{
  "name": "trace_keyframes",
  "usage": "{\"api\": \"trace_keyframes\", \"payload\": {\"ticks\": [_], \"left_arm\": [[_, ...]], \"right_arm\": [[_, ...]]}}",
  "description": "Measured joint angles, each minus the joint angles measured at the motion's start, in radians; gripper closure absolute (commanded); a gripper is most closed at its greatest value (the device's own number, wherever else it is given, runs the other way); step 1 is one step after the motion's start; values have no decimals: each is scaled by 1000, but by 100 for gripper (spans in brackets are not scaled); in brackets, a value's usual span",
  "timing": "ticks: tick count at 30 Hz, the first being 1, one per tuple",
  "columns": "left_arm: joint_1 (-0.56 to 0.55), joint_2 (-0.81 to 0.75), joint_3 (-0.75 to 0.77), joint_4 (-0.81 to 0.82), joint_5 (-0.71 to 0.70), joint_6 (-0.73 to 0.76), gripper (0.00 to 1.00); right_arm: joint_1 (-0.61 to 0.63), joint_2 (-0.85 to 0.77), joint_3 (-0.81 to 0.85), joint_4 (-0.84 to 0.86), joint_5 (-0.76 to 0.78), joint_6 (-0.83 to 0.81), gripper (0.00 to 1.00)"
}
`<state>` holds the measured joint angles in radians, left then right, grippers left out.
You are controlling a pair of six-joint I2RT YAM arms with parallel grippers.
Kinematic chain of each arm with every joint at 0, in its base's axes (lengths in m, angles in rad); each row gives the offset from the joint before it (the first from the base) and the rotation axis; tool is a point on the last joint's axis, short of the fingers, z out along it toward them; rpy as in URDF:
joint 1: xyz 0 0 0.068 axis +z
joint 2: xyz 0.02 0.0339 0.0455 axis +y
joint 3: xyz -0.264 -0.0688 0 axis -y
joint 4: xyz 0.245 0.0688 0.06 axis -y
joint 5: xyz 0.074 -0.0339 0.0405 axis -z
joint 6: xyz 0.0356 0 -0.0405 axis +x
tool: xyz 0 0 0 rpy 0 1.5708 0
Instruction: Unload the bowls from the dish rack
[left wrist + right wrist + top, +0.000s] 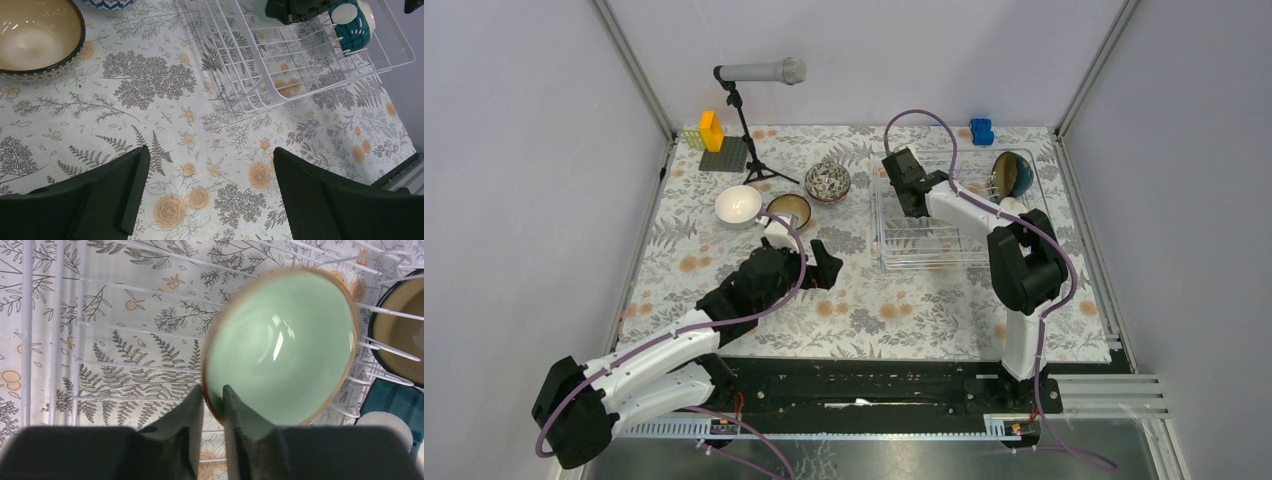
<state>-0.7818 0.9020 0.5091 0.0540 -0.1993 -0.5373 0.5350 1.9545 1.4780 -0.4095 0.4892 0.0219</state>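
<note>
The mint green bowl (285,350) stands on edge in the white wire dish rack (55,315). My right gripper (212,395) is shut on its lower rim, one finger inside and one outside. In the top view the right gripper (896,168) reaches over the rack's (929,245) far left part and hides that bowl. A teal bowl (1014,174) stands at the rack's far right. My left gripper (210,165) hangs open over the bare cloth, nothing between its fingers. A white bowl (738,204), a brown bowl (789,210) and a patterned bowl (828,181) sit on the cloth.
A microphone on a black tripod (749,120) stands at the back left, next to a yellow and grey block stack (714,140). A blue block (981,131) lies behind the rack. A second teal bowl (390,395) shows beside a dark-rimmed bowl (402,335).
</note>
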Motion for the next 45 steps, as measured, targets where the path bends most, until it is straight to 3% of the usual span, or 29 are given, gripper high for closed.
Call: {"api": "trace_keyframes", "payload": {"ticks": [3, 15, 24, 30, 36, 45], "left_arm": [[0, -3, 0, -15, -12, -11, 1], [0, -51, 0, -69, -90, -29, 1], [0, -80, 1, -159, -267, -132, 1], [30, -135, 1, -245, -369, -203, 1], [114, -220, -2, -285, -382, -225, 1], [123, -345, -65, -300, -412, -254, 1]], "right_arm": [[0, 2, 4, -7, -13, 5, 100], [5, 3, 49, -73, -8, 6, 100], [124, -20, 112, -145, 152, -57, 100], [188, -123, 113, -146, 43, -70, 100], [222, -209, 153, -145, -111, -68, 100], [283, -211, 189, -139, -303, -67, 100]]}}
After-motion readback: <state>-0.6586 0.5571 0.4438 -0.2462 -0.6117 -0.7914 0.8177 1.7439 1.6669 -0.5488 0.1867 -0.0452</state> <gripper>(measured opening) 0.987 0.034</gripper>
